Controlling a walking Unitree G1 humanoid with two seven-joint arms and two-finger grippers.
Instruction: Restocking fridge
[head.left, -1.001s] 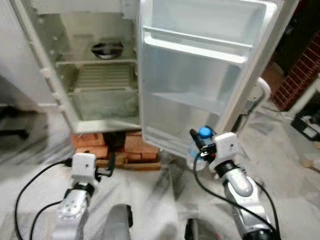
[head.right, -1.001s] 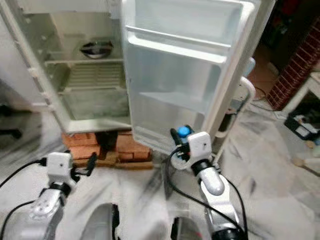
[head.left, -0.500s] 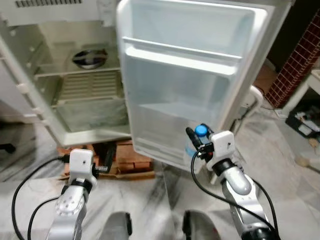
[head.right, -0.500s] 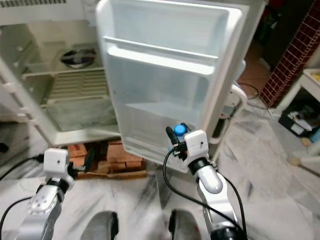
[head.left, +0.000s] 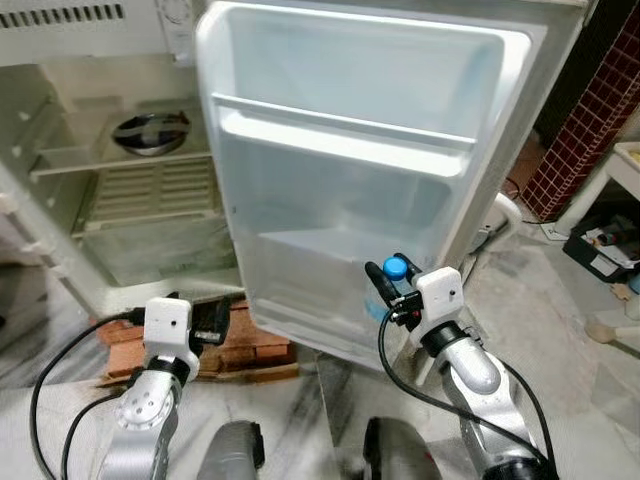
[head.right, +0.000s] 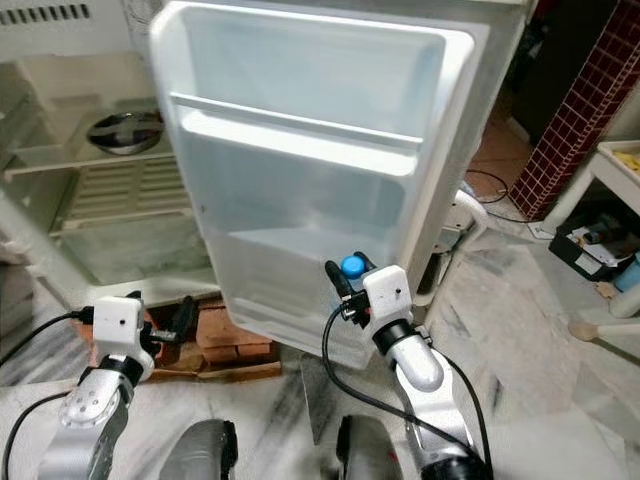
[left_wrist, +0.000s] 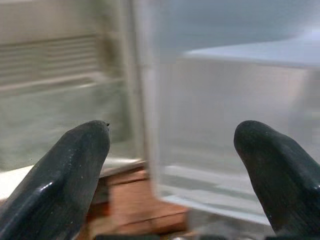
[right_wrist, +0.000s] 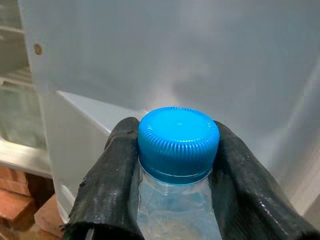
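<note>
**Bottle held up at the open fridge door**

The right claw (head.left: 388, 283) sits in the lower centre of the frame, its two black fingers (right_wrist: 107, 185) closed on the neck of a clear water bottle (right_wrist: 175, 210) just under the blue cap (right_wrist: 178, 144). The bottle is upright, and the cap shows in front of the lower part of the fridge door (head.left: 350, 180), near the bottom door shelf (head.left: 310, 275). Whether the bottle touches the door cannot be told.

The door is swung wide open and takes up the upper centre of the frame, with a shelf rail (head.left: 340, 135) running across it. To the left, the fridge (head.left: 60, 200) stands open, and a metal bowl (head.left: 147, 130) rests on an inner shelf in the upper left of the frame.

The left claw (left_wrist: 172, 150) is in the lower left of the frame, fingers (left_wrist: 70, 165) spread wide apart and holding nothing, pointing toward the door's edge and the red bricks (head.left: 245, 352) under the fridge. Black cables (head.left: 45, 385) loop from both wrists over the marble floor (head.left: 560, 310).
</note>
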